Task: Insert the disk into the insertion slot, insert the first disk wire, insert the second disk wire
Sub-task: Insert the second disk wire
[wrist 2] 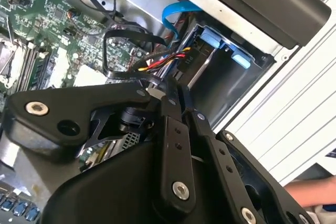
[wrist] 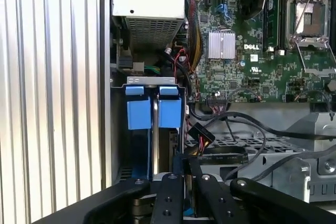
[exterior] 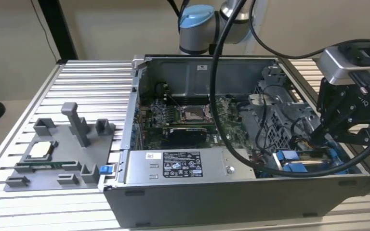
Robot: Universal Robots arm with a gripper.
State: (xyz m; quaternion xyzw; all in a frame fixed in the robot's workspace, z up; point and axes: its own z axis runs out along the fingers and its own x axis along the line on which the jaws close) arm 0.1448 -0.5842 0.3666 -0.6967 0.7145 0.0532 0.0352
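Observation:
The disk sits inside the insertion slot (exterior: 339, 168) at the case's front corner on the exterior view's right; its blue frame (exterior: 292, 161) shows at the slot's mouth. In both wrist views the frame's blue tabs (wrist: 139, 111) (wrist 2: 215, 38) stand at the bay's end. My gripper (exterior: 319, 137) hangs just above this bay. Its fingers (wrist: 169, 195) are pressed close together, and a disk wire (wrist 2: 157, 62) of red, yellow and black strands ends at their tips (wrist 2: 170, 95). The wire's black plug (wrist: 202, 139) lies beside the disk's back edge.
The grey power-supply box (exterior: 181, 166) lies along the case's front wall. The motherboard (exterior: 185, 118) covers the case floor, and a perforated metal cage (exterior: 281, 115) stands behind the bay. A grey parts fixture (exterior: 56, 154) rests on the slatted table. A hand (wrist 2: 310, 192) shows beside the case.

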